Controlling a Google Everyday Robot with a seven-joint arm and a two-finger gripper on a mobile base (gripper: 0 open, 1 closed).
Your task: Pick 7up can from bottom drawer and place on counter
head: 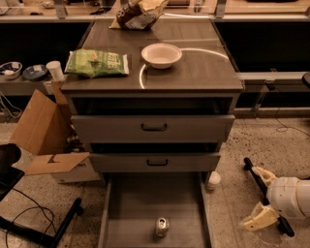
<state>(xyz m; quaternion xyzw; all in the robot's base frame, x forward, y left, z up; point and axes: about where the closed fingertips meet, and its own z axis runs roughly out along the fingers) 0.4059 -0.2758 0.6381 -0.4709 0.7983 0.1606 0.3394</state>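
Note:
The 7up can (162,226) stands upright on the floor of the open bottom drawer (140,203), near its front edge. The counter (198,72) is the dark wood-grain cabinet top with a thin white curved line. My gripper (260,196) hangs low at the right, beside the cabinet but still well above the floor. It is well to the right of the can and outside the drawer. Its cream fingers (258,219) are spread apart and hold nothing.
On the counter lie a white bowl (162,54), a green chip bag (97,62) and a brown bag (138,11). Two upper drawers are partly open. A small white bottle (212,180) stands by the cabinet's right foot. A cardboard box (43,133) and a black chair base (41,227) are at the left.

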